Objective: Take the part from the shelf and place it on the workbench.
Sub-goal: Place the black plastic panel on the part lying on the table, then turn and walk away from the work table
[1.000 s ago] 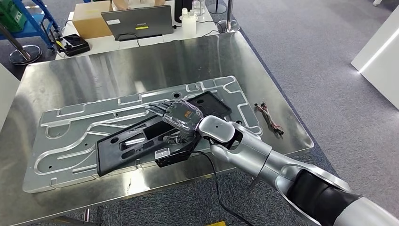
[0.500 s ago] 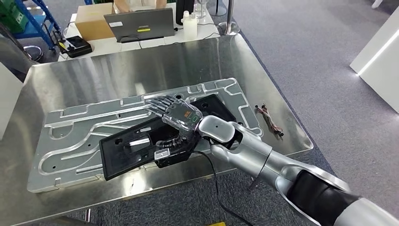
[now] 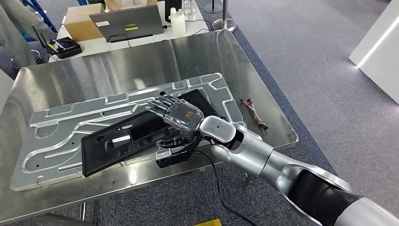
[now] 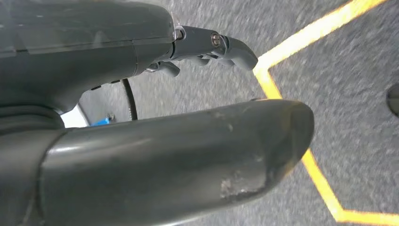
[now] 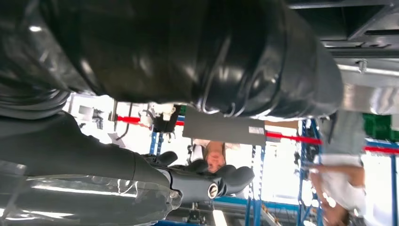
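Steel workbench [image 3: 141, 56], polished, streaked with reflections, edges rounded, set on grey carpet floor [image 3: 320, 70]. Large aluminium plate [image 3: 70, 122] with milled channels lying flat across bench, long side roughly parallel to near edge. Black part [image 3: 117, 141], a flat rectangular frame with cut-outs, resting on top of that plate, tilted diagonally, its near corner close to the bench's front edge. Right hand [image 3: 176, 117] over the part's right end, fingers extended and spread above the top face, thumb side curled low at the part's edge; hand open, not gripping that edge. Black cable [image 3: 221, 193] trailing from wrist down past bench edge. Small bundle of reddish wires [image 3: 254, 112] near right edge of bench, well apart from part. Behind bench: white table with grey laptop [image 3: 127, 22], cardboard box [image 3: 82, 21], white bottles [image 3: 177, 21], black device with antenna [image 3: 63, 47]. Blue shelf frame [image 3: 33, 5] at far left corner. White panel [image 3: 376, 47] at right. Left hand [image 4: 141, 117] hanging above grey carpet crossed by yellow floor line [image 4: 306, 52], thumb and fingers apart, nothing between them. Right wrist view blurred: blue racking [image 5: 306, 155] and bright background beyond the fingers.
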Robot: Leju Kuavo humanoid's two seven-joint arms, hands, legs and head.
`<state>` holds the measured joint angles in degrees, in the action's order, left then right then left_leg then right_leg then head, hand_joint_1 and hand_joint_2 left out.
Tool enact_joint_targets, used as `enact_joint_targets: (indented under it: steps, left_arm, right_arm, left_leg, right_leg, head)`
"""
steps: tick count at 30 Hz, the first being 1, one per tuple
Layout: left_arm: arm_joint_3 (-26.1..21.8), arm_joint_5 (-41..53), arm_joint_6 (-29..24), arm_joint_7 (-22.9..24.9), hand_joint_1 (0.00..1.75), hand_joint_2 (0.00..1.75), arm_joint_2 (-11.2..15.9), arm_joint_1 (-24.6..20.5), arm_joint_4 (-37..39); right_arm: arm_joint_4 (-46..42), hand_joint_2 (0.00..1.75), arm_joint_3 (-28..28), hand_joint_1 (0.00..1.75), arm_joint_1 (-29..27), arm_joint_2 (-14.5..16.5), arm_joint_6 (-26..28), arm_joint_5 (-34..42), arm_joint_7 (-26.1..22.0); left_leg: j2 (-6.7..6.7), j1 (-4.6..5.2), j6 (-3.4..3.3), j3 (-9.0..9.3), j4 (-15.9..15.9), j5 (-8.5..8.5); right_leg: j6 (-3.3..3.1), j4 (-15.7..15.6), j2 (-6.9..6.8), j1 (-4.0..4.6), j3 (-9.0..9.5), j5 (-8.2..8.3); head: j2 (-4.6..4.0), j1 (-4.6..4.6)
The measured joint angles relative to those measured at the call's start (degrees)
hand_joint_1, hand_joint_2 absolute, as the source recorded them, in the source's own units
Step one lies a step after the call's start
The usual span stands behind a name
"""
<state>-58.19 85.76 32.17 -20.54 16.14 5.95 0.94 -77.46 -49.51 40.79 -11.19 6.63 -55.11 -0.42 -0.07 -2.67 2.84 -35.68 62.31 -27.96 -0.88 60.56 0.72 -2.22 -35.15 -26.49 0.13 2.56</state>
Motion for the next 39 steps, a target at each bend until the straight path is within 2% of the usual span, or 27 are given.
enact_joint_targets:
  steps: [2,4,5,8,9,10,13,14,15,17,18,19,20,21,22,23,25,26,28,29,30,31,33,34,36,37,39]
  left_arm:
    - [-1.2,-1.1,-0.3,0.0,0.00,0.00,-0.4,1.1,0.0]
    - [-2.5,-2.9,-1.0,0.0,0.00,0.00,-1.1,2.7,0.0]
    - [-3.2,-3.9,-1.4,0.0,0.00,0.00,-1.6,3.5,0.0]
    - [-4.6,-6.1,-2.0,-0.1,0.00,0.00,-2.6,5.6,0.0]
    - [-4.9,-6.7,-2.0,-0.2,0.00,0.00,-2.8,6.1,0.0]
    - [-5.2,-7.2,-1.9,-0.2,0.00,0.00,-3.0,6.6,0.0]
    - [-5.8,-8.4,-1.6,-0.4,0.00,0.00,-3.2,7.7,0.0]
    - [-5.9,-8.6,-1.5,-0.5,0.00,0.00,-3.3,7.9,0.0]
    - [-6.0,-8.9,-1.4,-0.6,0.00,0.00,-3.4,8.2,0.0]
    - [-6.3,-9.3,-1.2,-0.8,0.00,0.00,-3.5,8.7,0.0]
    - [-6.4,-9.5,-1.0,-1.0,0.00,0.00,-3.6,8.9,0.0]
    - [-6.5,-9.7,-0.9,-1.1,0.00,0.00,-3.6,9.1,0.0]
    - [-6.6,-9.8,-0.8,-1.2,0.00,0.00,-3.6,9.2,0.0]
    - [-6.7,-9.8,-0.6,-1.3,0.00,0.00,-3.7,9.3,0.0]
    - [-6.7,-9.8,-0.5,-1.4,0.00,0.00,-3.7,9.3,0.0]
    - [-6.7,-9.8,-0.3,-1.6,0.00,0.00,-3.6,9.4,0.0]
    - [-6.7,-9.9,0.3,-1.8,0.00,0.00,-3.4,9.3,0.0]
    - [-6.7,-10.0,0.5,-1.9,0.00,0.00,-3.2,9.3,0.0]
    - [-6.7,-10.4,0.8,-2.0,0.00,0.00,-2.7,9.4,0.0]
    - [-6.7,-10.6,0.8,-2.0,0.00,0.00,-2.5,9.5,0.0]
    - [-6.7,-10.7,0.9,-2.0,0.00,0.00,-2.4,9.6,0.0]
    - [-6.7,-10.9,0.8,-2.0,0.00,0.00,-2.3,9.6,0.0]
    - [-6.7,-11.3,0.8,-2.0,0.00,0.00,-2.3,9.6,0.0]
    - [-6.7,-11.6,0.8,-2.0,0.00,0.00,-2.3,9.6,0.0]
    - [-6.7,-12.2,0.7,-2.1,0.00,0.00,-2.3,9.6,0.0]
    - [-6.7,-12.8,0.7,-2.1,0.00,0.00,-2.3,9.6,0.0]
    - [-6.7,-13.9,0.5,-2.1,0.00,0.00,-2.3,9.7,0.0]
  right_arm:
    - [-0.6,0.00,0.6,0.00,-1.5,-1.6,2.1,0.1,-0.5]
    - [-1.4,0.00,1.7,0.00,-4.1,-4.2,4.9,0.2,-1.5]
    - [-2.0,0.00,2.5,0.00,-5.6,-5.7,6.4,0.4,-2.1]
    - [-4.1,0.00,5.7,0.00,-9.5,-9.6,9.8,0.6,-3.8]
    - [-4.8,0.00,6.8,0.00,-10.4,-10.6,10.5,0.6,-4.3]
    - [-5.4,0.00,7.8,0.00,-11.3,-11.4,11.0,0.6,-4.6]
    - [-7.2,0.00,10.0,0.00,-13.8,-13.0,11.9,0.5,-5.3]
    - [-7.7,0.00,10.5,0.00,-14.5,-13.6,12.1,0.5,-5.4]
    - [-8.2,0.00,11.0,0.00,-15.0,-14.2,12.3,0.4,-5.5]
    - [-8.9,0.00,11.8,0.00,-16.0,-15.2,12.7,0.4,-5.6]
    - [-9.1,0.00,12.1,0.00,-16.4,-15.7,12.9,0.4,-5.7]
    - [-9.3,0.00,12.3,0.00,-16.9,-16.0,13.0,0.4,-5.8]
    - [-9.4,0.00,12.6,0.00,-17.2,-16.4,13.0,0.4,-6.0]
    - [-9.6,0.00,12.8,0.00,-17.4,-16.7,13.0,0.5,-6.1]
    - [-9.7,0.00,13.1,0.00,-17.4,-16.9,12.8,0.6,-6.2]
    - [-9.9,0.00,13.3,0.00,-17.1,-17.1,12.5,0.9,-6.3]
    - [-10.4,0.00,14.0,0.00,-16.3,-17.2,11.3,1.6,-6.3]
    - [-10.6,0.00,14.2,0.00,-15.9,-17.2,10.7,2.0,-6.2]
    - [-11.0,0.00,14.7,0.00,-15.7,-17.4,9.8,2.7,-5.9]
    - [-11.3,0.00,15.0,0.00,-15.7,-17.6,9.6,3.0,-5.8]
    - [-11.6,0.00,15.3,0.00,-15.9,-17.8,9.5,3.3,-5.8]
    - [-12.0,0.00,15.7,0.00,-16.2,-18.2,9.4,3.6,-5.7]
    - [-12.7,0.00,16.6,0.00,-17.1,-19.0,9.4,4.1,-5.7]
    - [-13.0,0.00,17.0,0.00,-17.7,-19.4,9.4,4.4,-5.7]
    - [-13.7,0.00,18.1,0.00,-19.6,-20.4,9.4,5.5,-5.7]
    - [-14.2,0.00,18.9,0.00,-21.2,-21.0,9.4,6.4,-5.7]
    - [-15.7,0.00,21.3,0.00,-25.1,-22.4,9.5,8.0,-6.1]
  left_leg:
    - [0.03,0.21,-0.27,-2.30,7.2,-5.03]
    - [0.02,0.53,-0.80,-2.89,11.9,-7.67]
    - [0.02,0.74,-1.26,-1.61,11.2,-7.46]
    - [0.07,1.72,-3.13,6.36,0.0,-4.55]
    - [0.12,2.07,-3.54,7.97,-2.7,-3.94]
    - [0.17,2.39,-3.77,8.55,-4.0,-3.66]
    - [0.34,2.80,-4.28,7.96,-4.9,-1.64]
    - [0.43,2.72,-4.65,7.57,-5.5,-0.63]
    - [0.55,2.59,-4.94,7.00,-6.1,0.46]
    - [0.67,2.58,-5.36,5.39,-6.4,2.11]
    - [0.70,2.64,-5.33,4.44,-6.3,2.79]
    - [0.71,2.67,-5.30,3.39,-6.0,3.43]
    - [0.72,2.69,-5.23,2.28,-5.7,4.02]
    - [0.73,2.68,-5.10,1.20,-5.3,4.54]
    - [0.72,2.67,-4.92,0.17,-4.8,4.99]
    - [0.70,2.75,-4.68,-0.76,-4.2,5.35]
    - [0.70,2.93,-4.07,-1.81,-3.4,6.06]
    - [0.69,3.02,-3.74,-2.01,-3.2,6.51]
    - [0.64,2.91,-3.07,-2.17,-3.2,7.25]
    - [0.57,2.81,-2.72,-2.47,-2.8,6.46]
    - [0.51,2.68,-2.37,-2.99,-1.4,4.42]
    - [0.48,2.50,-2.01,-3.68,1.1,1.31]
    - [0.45,2.20,-1.37,-4.74,7.7,-4.67]
    - [0.46,2.06,-1.15,-4.68,10.5,-5.66]
    - [0.45,1.92,-1.05,-2.47,11.6,-3.47]
    - [0.41,1.90,-1.21,0.00,9.5,-1.80]
    - [0.11,2.04,-1.90,6.79,1.1,-1.54]
  right_leg:
    - [-0.48,0.0,-0.10,0.42,-0.84,0.66]
    - [-0.62,0.0,-0.27,1.02,-1.77,1.36]
    - [-0.64,0.0,-0.35,1.31,-2.21,1.72]
    - [-0.36,-0.1,-0.50,1.88,-3.11,2.92]
    - [-0.09,-0.2,-0.55,1.91,-3.19,3.34]
    - [0.27,-0.4,-0.59,1.80,-3.17,3.77]
    - [1.51,-1.2,-0.64,1.43,-3.20,4.80]
    - [1.80,-0.8,-0.66,1.43,-3.49,3.80]
    - [2.03,0.6,-0.66,1.46,-4.01,1.64]
    - [2.31,6.4,-0.69,1.44,-5.24,-4.58]
    - [2.46,9.8,-0.69,1.43,-5.62,-6.72]
    - [2.59,12.3,-0.69,1.42,-5.45,-7.41]
    - [2.68,13.2,-0.69,1.40,-4.51,-6.81]
    - [2.74,12.2,-0.70,1.37,-2.68,-5.41]
    - [2.74,9.5,-0.70,1.34,0.04,-4.13]
    - [2.65,5.5,-0.69,1.39,3.28,-3.93]
    - [1.98,-1.0,-0.65,1.58,7.79,-5.17]
    - [1.49,-2.5,-0.64,1.73,8.61,-5.80]
    - [0.47,-3.0,-0.84,1.73,8.10,-5.15]
    - [-0.06,-3.0,-1.00,1.65,7.62,-4.50]
    - [-0.50,-3.1,-1.16,1.54,6.96,-3.79]
    - [-0.81,-3.1,-1.30,1.44,6.13,-3.03]
    - [-0.96,-3.1,-1.36,1.46,4.33,-1.60]
    - [-0.89,-3.0,-1.37,1.47,3.38,-0.90]
    - [-0.61,-2.7,-1.41,1.49,1.52,0.35]
    - [-0.41,-2.5,-1.46,1.49,0.67,0.90]
    - [0.10,-2.1,-1.64,1.54,-0.42,1.78]
  head:
    - [0.00,-0.01]
    - [0.00,-0.01]
    - [0.00,-0.01]
    - [0.00,0.01]
    - [0.00,0.01]
    - [0.00,0.02]
    - [0.00,0.01]
    - [0.00,0.04]
    - [0.00,0.07]
    - [0.00,0.12]
    - [0.00,0.12]
    - [0.00,0.11]
    - [0.00,0.12]
    - [0.00,0.11]
    - [0.01,0.11]
    - [0.01,0.12]
    - [0.01,0.08]
    - [0.00,0.05]
    - [0.00,0.04]
    - [0.00,0.03]
    - [0.00,0.03]
    - [0.00,0.02]
    - [0.00,0.02]
    - [0.00,0.02]
    - [0.00,0.02]
    - [0.00,0.02]
    - [0.00,0.02]
